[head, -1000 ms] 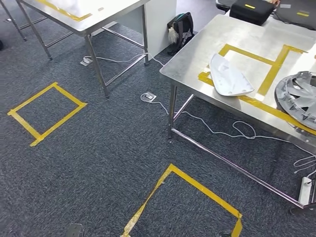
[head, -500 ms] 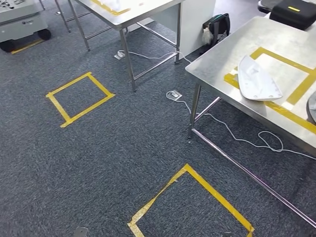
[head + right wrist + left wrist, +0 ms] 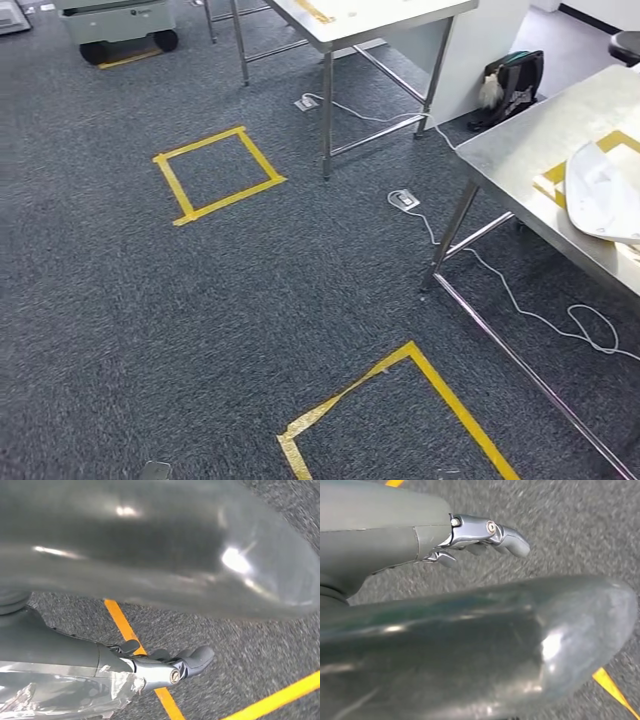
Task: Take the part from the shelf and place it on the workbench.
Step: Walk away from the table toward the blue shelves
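A white moulded part [image 3: 604, 192] lies flat on the steel workbench [image 3: 521, 160] at the right edge of the head view, resting partly over a yellow tape outline [image 3: 555, 182] marked on the bench top. No shelf can be made out here; a grey wheeled unit [image 3: 121, 22] stands at the far left, too cropped to identify.

Left hand [image 3: 478, 535]: hangs over the carpet, fingers extended and slightly apart, holding nothing. Right hand [image 3: 166, 667]: likewise hanging, fingers extended, empty, above a strip of yellow floor tape [image 3: 132, 637].

On the carpet, a yellow tape square [image 3: 215, 172] lies ahead to the left, and a second tape square [image 3: 392, 410] lies just in front of the robot. A second steel table [image 3: 370, 15] stands beyond, with a dark bag [image 3: 509, 85] beside its white panel and a white cable [image 3: 528, 310] running under the workbench.

Judged step: transit between stations with empty hands, either toward the shelf for a pick or away from a finished placement. The next move calls for locating the shelf, stopping at a floor marker, then raising an arm.
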`<action>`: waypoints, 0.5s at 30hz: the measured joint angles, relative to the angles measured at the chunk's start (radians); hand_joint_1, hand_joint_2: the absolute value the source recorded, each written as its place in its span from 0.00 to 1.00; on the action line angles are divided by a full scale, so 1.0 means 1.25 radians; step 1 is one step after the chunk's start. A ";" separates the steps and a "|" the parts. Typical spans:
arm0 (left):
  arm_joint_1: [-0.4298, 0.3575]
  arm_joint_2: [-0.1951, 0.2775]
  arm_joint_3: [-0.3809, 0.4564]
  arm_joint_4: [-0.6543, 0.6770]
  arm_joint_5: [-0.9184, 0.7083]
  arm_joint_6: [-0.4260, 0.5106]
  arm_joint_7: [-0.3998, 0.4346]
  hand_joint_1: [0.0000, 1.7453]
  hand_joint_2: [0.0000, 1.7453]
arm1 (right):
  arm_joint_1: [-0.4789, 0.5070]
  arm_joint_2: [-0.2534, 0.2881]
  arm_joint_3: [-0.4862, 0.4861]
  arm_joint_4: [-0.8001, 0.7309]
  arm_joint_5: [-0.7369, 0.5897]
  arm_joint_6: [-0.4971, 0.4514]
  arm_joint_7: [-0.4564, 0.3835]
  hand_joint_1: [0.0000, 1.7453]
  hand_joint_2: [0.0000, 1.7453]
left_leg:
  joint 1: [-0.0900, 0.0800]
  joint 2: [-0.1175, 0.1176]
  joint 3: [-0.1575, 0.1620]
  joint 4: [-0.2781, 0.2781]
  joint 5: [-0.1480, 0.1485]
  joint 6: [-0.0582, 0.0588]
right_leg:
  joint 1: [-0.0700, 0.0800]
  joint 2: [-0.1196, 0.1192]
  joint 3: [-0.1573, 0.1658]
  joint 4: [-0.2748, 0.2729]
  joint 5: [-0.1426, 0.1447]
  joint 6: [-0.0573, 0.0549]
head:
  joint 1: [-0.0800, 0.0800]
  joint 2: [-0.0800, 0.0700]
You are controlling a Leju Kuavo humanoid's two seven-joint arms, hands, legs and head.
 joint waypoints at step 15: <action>-0.001 -0.007 -0.005 0.001 -0.034 0.047 -0.004 0.00 0.00 | 0.001 0.004 -0.008 0.000 -0.008 -0.005 -0.003 0.00 0.00 | 0.005 0.010 -0.131 0.226 -0.094 -0.047 | -0.002 -0.013 0.125 -0.237 0.103 -0.038 | -0.014 0.000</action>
